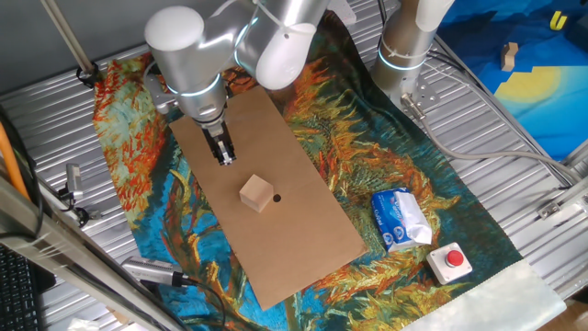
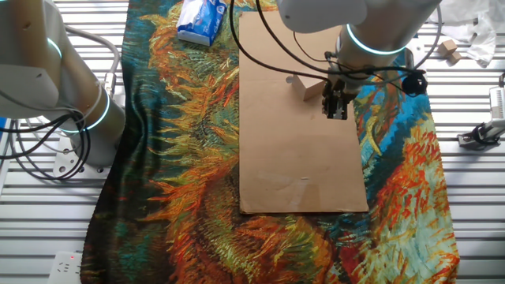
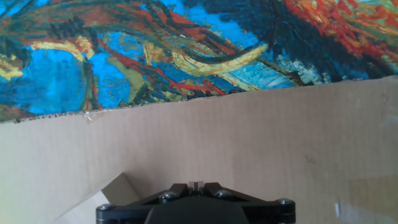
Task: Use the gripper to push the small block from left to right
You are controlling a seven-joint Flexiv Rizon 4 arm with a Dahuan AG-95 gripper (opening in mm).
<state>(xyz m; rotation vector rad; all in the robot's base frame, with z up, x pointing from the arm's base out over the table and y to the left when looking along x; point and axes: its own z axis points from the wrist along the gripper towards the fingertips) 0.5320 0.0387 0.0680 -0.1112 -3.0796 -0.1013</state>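
The small block (image 1: 258, 194), a light-tan wooden cube, sits on the brown board (image 1: 303, 248) near its middle. My gripper (image 1: 225, 157) points down at the board, a short way up and to the left of the block, apart from it. In the other fixed view the gripper (image 2: 337, 113) stands just right of and below the block (image 2: 310, 88). Its fingers look pressed together, with nothing between them. In the hand view the gripper (image 3: 196, 185) shows at the bottom edge, with a pale corner of the block (image 3: 115, 194) at the lower left.
A blue-white tissue packet (image 1: 401, 219) and a red-button box (image 1: 450, 262) lie on the painted cloth to the right of the board. A second upright arm (image 1: 409, 46) stands at the back. A small wooden piece (image 1: 510, 55) lies far off on blue.
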